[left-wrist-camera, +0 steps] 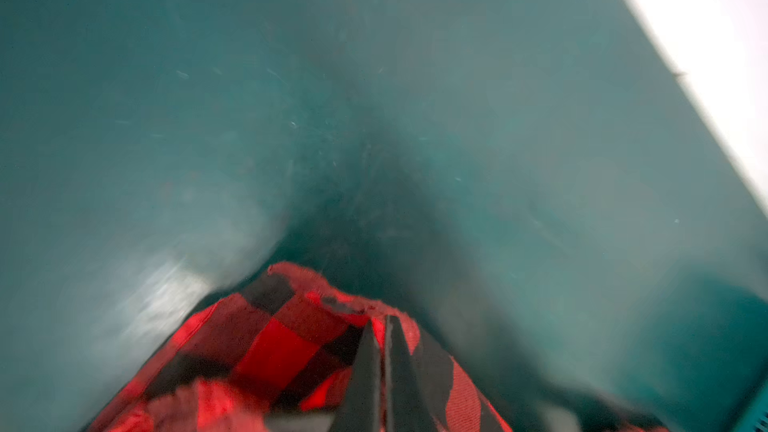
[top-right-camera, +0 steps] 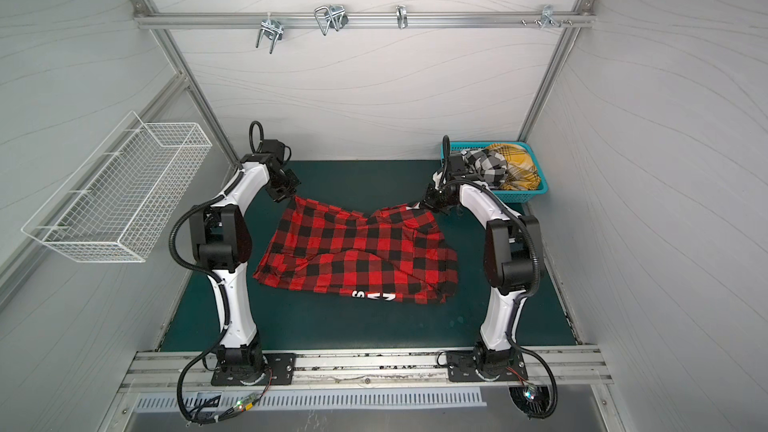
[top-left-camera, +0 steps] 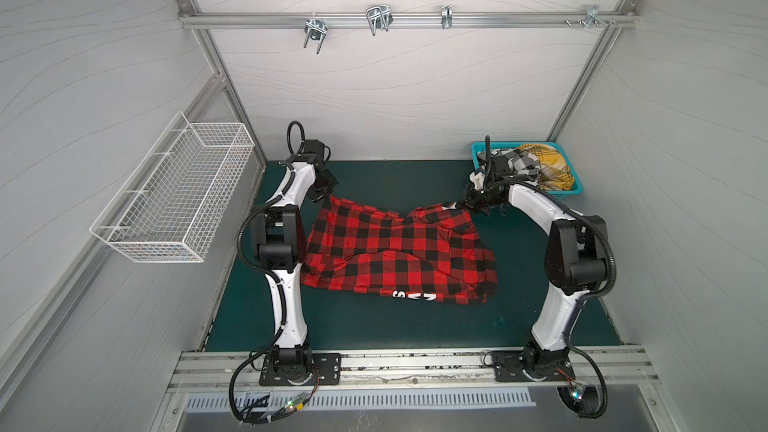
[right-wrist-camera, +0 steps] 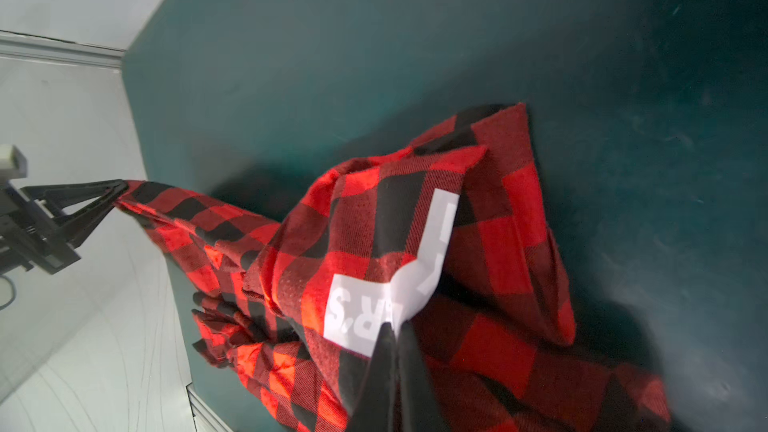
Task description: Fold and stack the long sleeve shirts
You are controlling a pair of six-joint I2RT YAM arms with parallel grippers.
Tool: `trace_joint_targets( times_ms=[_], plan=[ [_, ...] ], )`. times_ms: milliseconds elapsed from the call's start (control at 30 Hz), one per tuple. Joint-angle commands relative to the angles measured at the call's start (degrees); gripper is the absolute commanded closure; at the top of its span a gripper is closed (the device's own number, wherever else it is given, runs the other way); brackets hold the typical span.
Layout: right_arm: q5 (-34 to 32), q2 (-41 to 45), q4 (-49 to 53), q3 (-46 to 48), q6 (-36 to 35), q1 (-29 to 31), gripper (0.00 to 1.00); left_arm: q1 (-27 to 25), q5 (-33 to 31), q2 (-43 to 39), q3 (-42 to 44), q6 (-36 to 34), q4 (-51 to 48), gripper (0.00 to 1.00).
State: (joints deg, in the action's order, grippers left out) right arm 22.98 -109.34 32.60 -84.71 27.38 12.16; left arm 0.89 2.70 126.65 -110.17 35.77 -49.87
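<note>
Green tabletop (top-left-camera: 374, 326) carries the red plaid shirt (top-left-camera: 399, 251) at frame centre; your left jaws and right jaws each clamp an upper corner, so this looks like the spreading step; next, pull evenly apart and lay it flat

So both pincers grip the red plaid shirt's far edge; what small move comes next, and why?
Probably spread them apart and lift slightly: the left pincer and right pincer each clamp the far edge of the red plaid shirt, but the cloth between sags and bunches, so it needs pulling flat.
</note>
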Motion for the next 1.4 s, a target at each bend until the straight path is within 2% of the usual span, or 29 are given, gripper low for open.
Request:
trace_joint_targets(
  times_ms=[0, 167, 367, 500, 633, 733, 933, 1367],
  plan=[
    [0.7, -1.4, 2.7, -1.6, -0.9, -0.6, 1.00, 1.3, 2.4, 2.7, -1.2, -1.3, -3.2, 1.00],
    [1.5, 1.7, 2.8, -0.2, -0.5, -0.6, 1.00, 3.2, 3.5, -0.4, 6.0, 0.2, 0.2, 1.00],
    [2.0, 11.5, 1.3, 7.1, 0.1, 0.7, 1.00, 5.1, 8.0, -12.1, 19.2, 3.9, 8.9, 1.00],
    [-0.6, 15.7, 0.5, 13.3, 0.2, 2.3, 1.00, 6.1, 13.3, -18.7, 28.7, 6.4, 14.4, 1.00],
    [-1.8, 17.6, -1.8, 19.4, 0.3, 2.9, 1.00, 6.6, 10.7, -23.8, 36.1, 5.1, 16.3, 1.00],
    [-2.3, 15.6, -4.2, 22.9, 0.1, 3.4, 1.00, 7.2, 8.5, -22.2, 38.5, 3.1, 15.2, 1.00],
    [-2.8, 11.5, -7.3, 25.4, 0.8, 3.7, 1.00, 9.4, 6.8, -19.4, 43.6, 4.8, 16.6, 1.00],
    [-5.0, 11.7, -1.8, 18.7, -0.6, 2.7, 1.00, 9.4, 13.2, -26.5, 38.9, 6.0, 13.4, 1.00]
  ],
)
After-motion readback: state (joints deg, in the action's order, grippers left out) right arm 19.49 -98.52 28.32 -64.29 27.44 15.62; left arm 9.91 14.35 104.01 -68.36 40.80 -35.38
